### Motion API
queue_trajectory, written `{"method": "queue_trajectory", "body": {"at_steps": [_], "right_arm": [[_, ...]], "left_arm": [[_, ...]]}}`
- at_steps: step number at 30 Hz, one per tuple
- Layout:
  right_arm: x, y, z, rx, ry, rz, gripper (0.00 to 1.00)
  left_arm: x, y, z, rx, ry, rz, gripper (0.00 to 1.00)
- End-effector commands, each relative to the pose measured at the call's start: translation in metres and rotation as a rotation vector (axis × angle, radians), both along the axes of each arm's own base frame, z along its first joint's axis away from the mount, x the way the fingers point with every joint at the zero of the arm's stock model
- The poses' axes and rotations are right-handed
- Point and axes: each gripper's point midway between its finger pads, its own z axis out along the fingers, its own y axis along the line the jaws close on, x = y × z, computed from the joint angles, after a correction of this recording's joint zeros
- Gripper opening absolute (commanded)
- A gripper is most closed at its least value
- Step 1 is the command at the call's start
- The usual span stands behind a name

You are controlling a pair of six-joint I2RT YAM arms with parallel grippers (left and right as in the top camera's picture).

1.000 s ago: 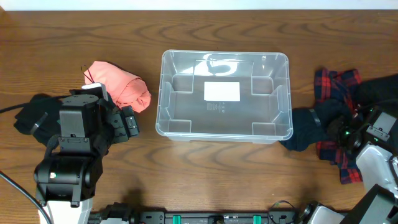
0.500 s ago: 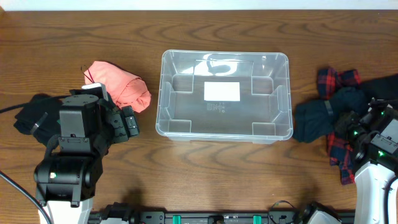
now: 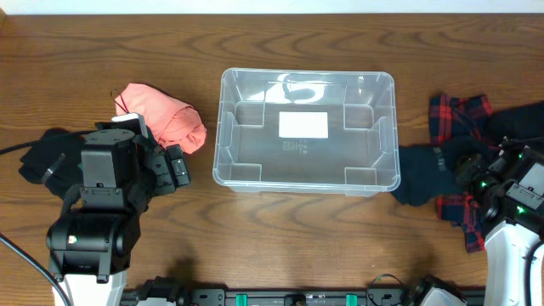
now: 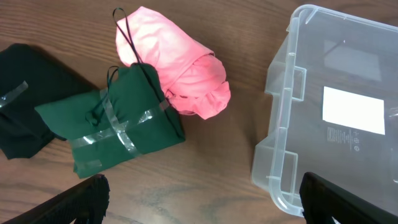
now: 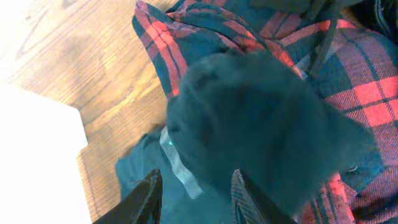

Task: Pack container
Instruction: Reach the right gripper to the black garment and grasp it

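Observation:
The container [image 3: 219, 140], a clear plastic bin with a white label on its bottom, stands mid-table and holds nothing; its corner shows in the left wrist view [image 4: 280, 168]. My left gripper [image 4: 202, 208] is open above bare wood, between the bin and a taped green bundle [image 4: 118, 121]. A pink bundle [image 3: 166, 115] lies left of the bin and also shows in the left wrist view [image 4: 180, 68]. My right gripper [image 5: 198, 199] is partly open at a taped navy bundle [image 5: 249, 118], which lies right of the bin in the overhead view [image 3: 421, 174].
A red-and-navy plaid cloth [image 3: 459, 115] lies under and behind the navy bundle, also in the right wrist view [image 5: 205, 31]. A black cloth [image 3: 38, 153] lies at the far left, partly under my left arm. Bare wood lies in front of the bin.
The right gripper and the navy bundle pulled right, away from the bin, then came back left toward it. The left arm has not moved.

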Motion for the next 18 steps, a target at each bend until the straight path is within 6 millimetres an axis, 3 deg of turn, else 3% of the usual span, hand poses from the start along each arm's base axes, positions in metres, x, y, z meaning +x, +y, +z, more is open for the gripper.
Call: {"method": "queue_trajectory", "body": {"at_steps": [1, 6, 13, 18], "right_arm": [[-0.001, -0.004, 0.004, -0.031, 0.000, -0.004, 0.34], [-0.007, -0.003, -0.006, -0.016, 0.047, -0.014, 0.36], [-0.032, 0.011, -0.053, 0.104, 0.225, -0.034, 0.38], [-0.029, 0.009, -0.076, 0.126, 0.255, -0.040, 0.38]], "left_arm": [[0.001, 0.000, 0.008, 0.013, -0.019, -0.010, 0.98], [0.001, 0.000, 0.008, 0.013, -0.019, -0.010, 0.98], [0.002, 0.000, 0.008, 0.014, -0.020, -0.009, 0.98], [0.002, 0.000, 0.008, 0.013, -0.020, -0.010, 0.98]]}}
